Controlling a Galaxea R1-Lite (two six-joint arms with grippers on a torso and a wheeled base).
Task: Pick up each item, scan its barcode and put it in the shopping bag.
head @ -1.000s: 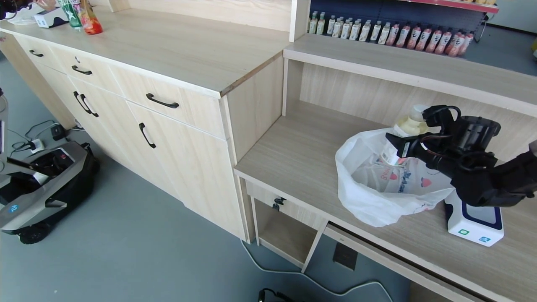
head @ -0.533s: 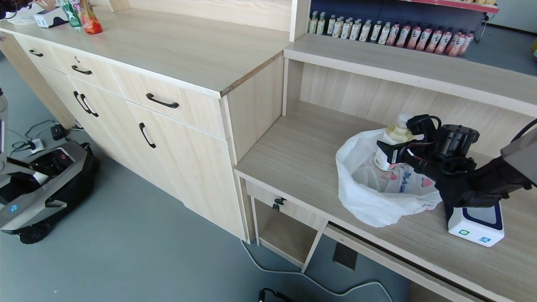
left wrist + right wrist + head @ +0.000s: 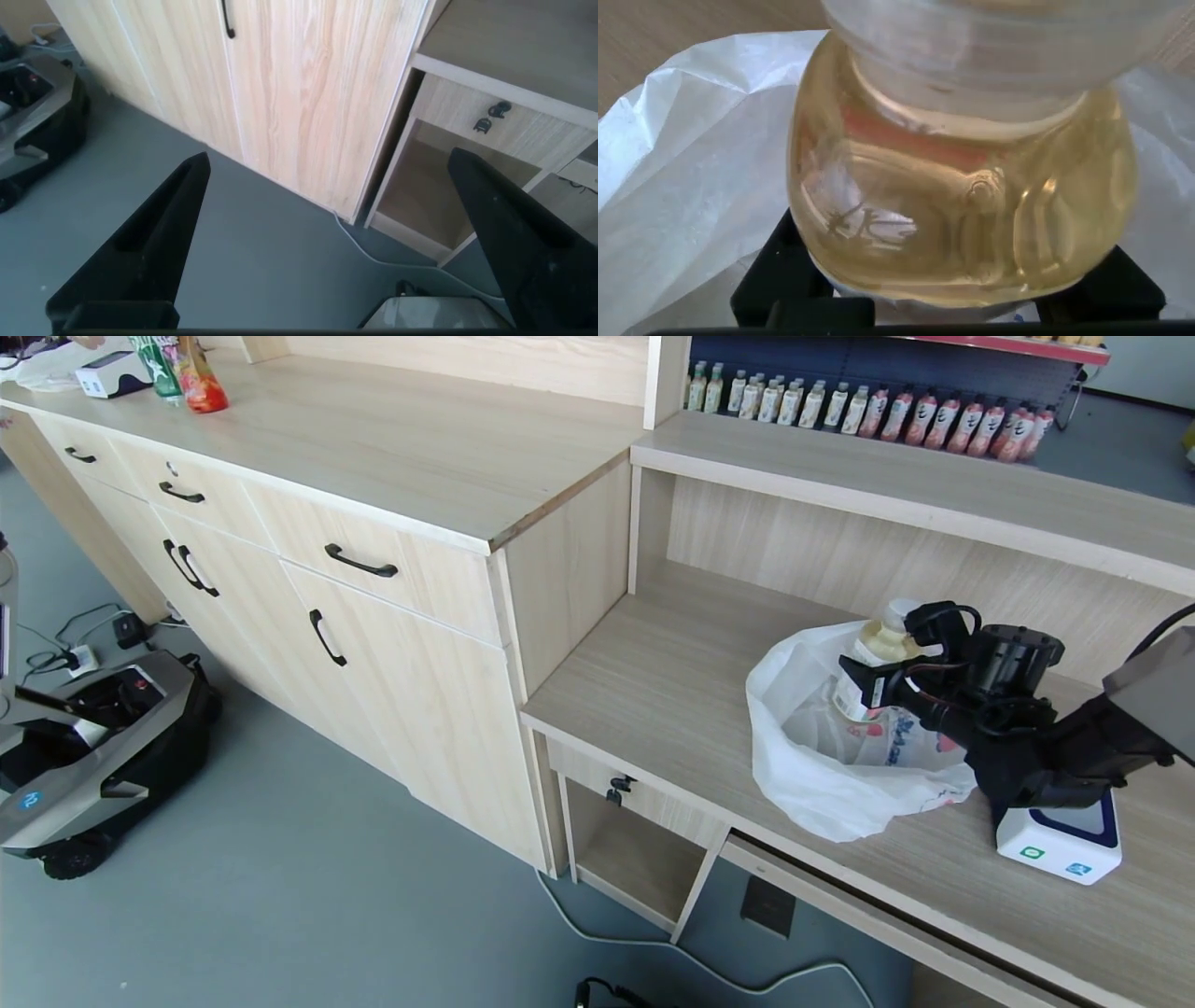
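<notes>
The bottle (image 3: pixel 878 639) has come down and toward the bag (image 3: pixel 822 784) over the last second, most of that drop in the first half of it and almost none since; its lower end now sits inside the bag's open mouth, its cap and shoulder above the rim; I judge this the putting-in step, with letting go not yet done.

The bottle is clear plastic holding a pale yellow drink, with a white cap and a white printed label round its lower body; it leans a little, cap tipped away from the bag's front edge; close up (image 3: pixel 962 196) the liquid shows through a ribbed neck and rounded shoulder.

The right gripper (image 3: pixel 868 683) holds it over the bag, black fingers (image 3: pixel 785 280) clamped on the labelled part.

The bag is white thin plastic, slumped open on the tabletop (image 3: pixel 672 681); a white scanner (image 3: pixel 1060 845) stands just beside the bag, on its right.

The left gripper (image 3: pixel 322 252) hangs well apart from the bag above the floor, fingers (image 3: pixel 140 252) spread wide and gripping nothing.
</notes>
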